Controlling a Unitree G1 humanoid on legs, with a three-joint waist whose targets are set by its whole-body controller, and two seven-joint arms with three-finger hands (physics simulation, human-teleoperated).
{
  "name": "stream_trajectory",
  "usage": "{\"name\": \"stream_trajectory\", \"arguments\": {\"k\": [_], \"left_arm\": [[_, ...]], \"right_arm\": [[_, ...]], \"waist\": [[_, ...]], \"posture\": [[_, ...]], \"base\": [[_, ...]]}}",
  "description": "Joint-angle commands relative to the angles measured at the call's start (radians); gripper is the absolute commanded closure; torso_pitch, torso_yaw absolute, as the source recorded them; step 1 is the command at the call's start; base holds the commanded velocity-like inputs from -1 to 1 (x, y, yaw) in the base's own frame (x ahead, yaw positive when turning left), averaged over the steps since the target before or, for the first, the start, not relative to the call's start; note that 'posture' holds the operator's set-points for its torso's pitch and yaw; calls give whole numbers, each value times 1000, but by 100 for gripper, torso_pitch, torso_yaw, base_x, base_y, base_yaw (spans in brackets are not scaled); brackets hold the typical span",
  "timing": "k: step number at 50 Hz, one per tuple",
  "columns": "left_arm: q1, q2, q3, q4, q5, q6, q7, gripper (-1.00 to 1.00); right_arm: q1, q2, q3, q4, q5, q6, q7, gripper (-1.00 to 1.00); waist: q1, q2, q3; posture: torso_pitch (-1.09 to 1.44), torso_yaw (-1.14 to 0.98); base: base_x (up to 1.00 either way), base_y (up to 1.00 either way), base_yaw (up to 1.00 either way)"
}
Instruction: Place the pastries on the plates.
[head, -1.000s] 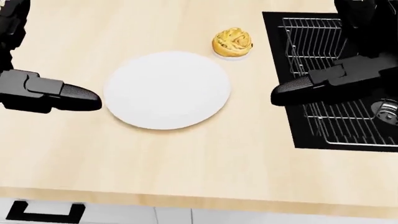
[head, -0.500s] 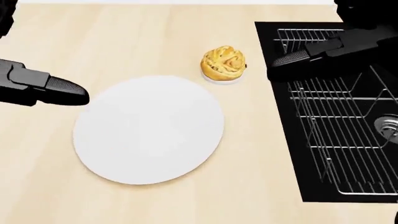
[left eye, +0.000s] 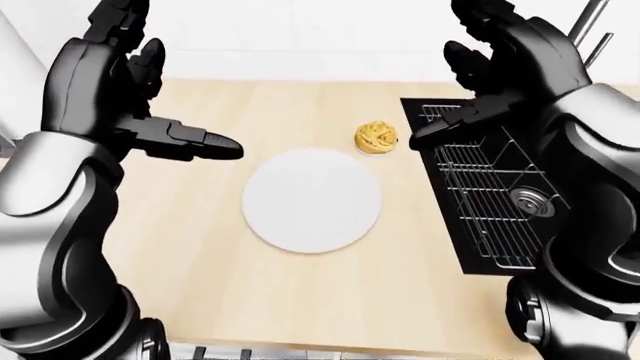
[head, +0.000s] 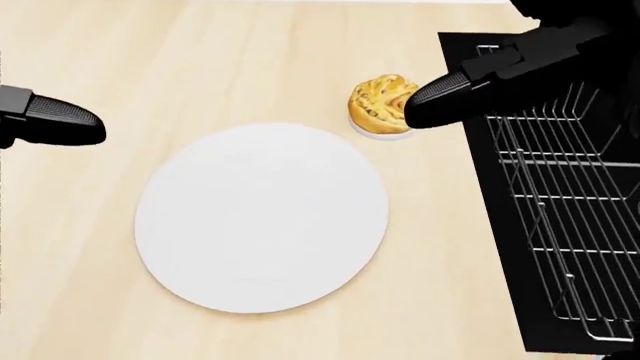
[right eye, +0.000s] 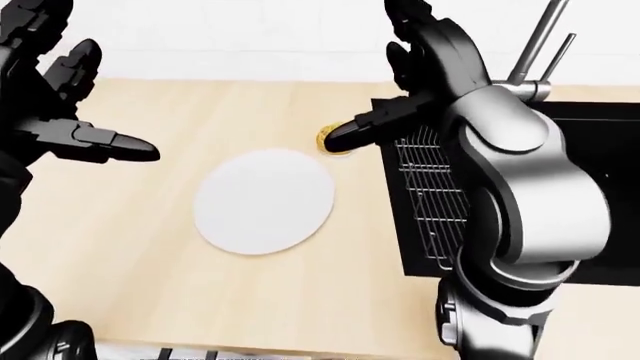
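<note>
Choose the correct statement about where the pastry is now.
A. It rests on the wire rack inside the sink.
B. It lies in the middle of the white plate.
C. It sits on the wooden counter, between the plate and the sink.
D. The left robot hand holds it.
C: the pastry sits on the wooden counter, just off the empty white plate and beside the black sink.
</note>
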Motion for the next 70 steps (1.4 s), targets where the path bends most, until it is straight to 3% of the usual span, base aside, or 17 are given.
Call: {"name": "stream_trajectory", "arguments": {"k": [1,3,12,17,28,32,37,42,47,55,70], "left_arm": [[-25,14,11,-13,1,-32,9,-100],[-23,13,11,-9,-3,-37,13,-100],[-17,0,4,-13,-26,-36,37,-100],[-8,7,14,13,-33,-61,37,-100],[-5,12,17,32,-45,-82,50,-100],[8,13,19,36,-48,-94,51,-100],[32,-6,-18,64,-20,-158,47,-100],[6,-32,-52,197,21,-266,37,-100],[-21,-38,-41,246,15,-297,21,-100],[-2,-41,-24,201,-15,-287,16,-100],[-8,-39,-24,152,-51,-242,24,-100]], "right_arm": [[-25,-14,3,17,-41,-66,13,-100],[-39,-3,1,61,-65,-85,23,-100],[-88,27,83,319,-257,-272,106,-100],[-129,76,77,473,-350,-386,132,-100],[-254,88,85,868,-495,-627,146,-100],[-303,90,72,1020,-515,-717,131,-100],[-391,97,81,1255,-536,-851,98,-100],[-460,102,75,1489,-528,-998,65,-100],[-510,105,77,1672,-527,-1127,34,-100],[-502,117,75,1725,-527,-1193,-8,-100],[-475,137,67,1765,-519,-1255,-111,-100]], "waist": [[0,1,-23],[1,1,-24],[1,2,-28],[0,7,-32],[-1,13,-39],[-2,15,-40],[-4,18,-43],[-2,17,-46],[-3,17,-50],[-3,17,-44],[-2,15,16]], "posture": [[0,0],[0,0],[0,0],[0,0],[0,0],[0,0],[0,0],[0,0],[0,0],[2,0],[13,0]], "base": [[0,0,0],[0,0,0],[0,0,0],[0,0,0],[0,0,0],[0,0,0],[0,0,0],[0,0,0],[0,0,0],[0,0,0],[0,0,0]]}}
